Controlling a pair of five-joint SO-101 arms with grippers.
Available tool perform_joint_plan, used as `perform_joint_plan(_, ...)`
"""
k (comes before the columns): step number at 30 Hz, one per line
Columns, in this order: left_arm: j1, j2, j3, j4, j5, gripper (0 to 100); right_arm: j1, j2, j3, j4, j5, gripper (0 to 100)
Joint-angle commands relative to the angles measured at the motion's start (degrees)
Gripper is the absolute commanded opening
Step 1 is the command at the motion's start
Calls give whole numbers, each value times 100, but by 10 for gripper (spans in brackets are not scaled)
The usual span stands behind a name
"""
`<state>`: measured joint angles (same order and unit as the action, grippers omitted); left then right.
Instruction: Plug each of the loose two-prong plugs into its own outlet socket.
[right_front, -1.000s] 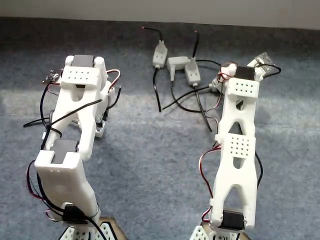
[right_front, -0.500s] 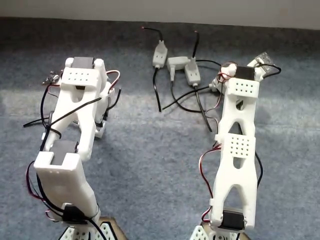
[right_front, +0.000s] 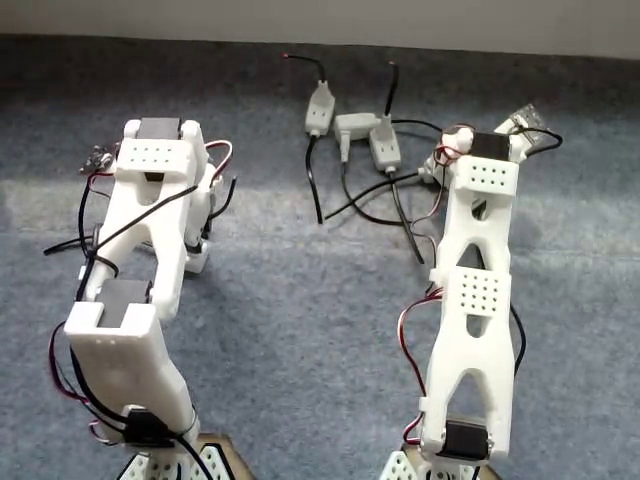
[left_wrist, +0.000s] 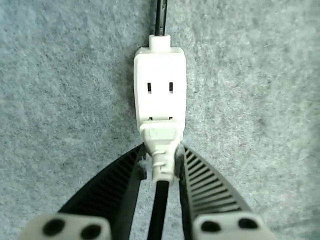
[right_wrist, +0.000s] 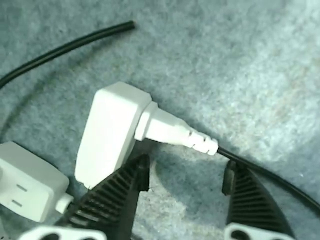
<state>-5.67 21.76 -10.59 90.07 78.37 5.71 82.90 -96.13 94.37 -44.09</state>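
Shifting slightly sideways, the left arm (right_front: 150, 215) keeps its left gripper (left_wrist: 161, 162) clamped on 1 plug (left_wrist: 159, 142), seemingly seated in its outlet socket (left_wrist: 160, 85); the right gripper (right_wrist: 186, 172) stands apart.

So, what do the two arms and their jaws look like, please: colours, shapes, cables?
Both the left arm and the right arm are white plastic shells with open cut-outs and small panels of dotted holes. Black motors sit at the joints, and thin red, black and white wires loop alongside. The jaws are black, ribbed and tapering, fixed on pale bases with round holes.
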Motion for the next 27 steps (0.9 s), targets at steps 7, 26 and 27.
perform_joint_plan(7, -75, -40, 374, 9, 44, 6, 13, 4, -514, -171, -9, 241)
perform_joint_plan(26, -321, 1930, -444, -176, -387, 7, 13, 4, -514, -171, -9, 241)
perform_joint_plan(27, -321, 2018, -514, -176, -387, 8, 13, 4, -514, -171, -9, 241)
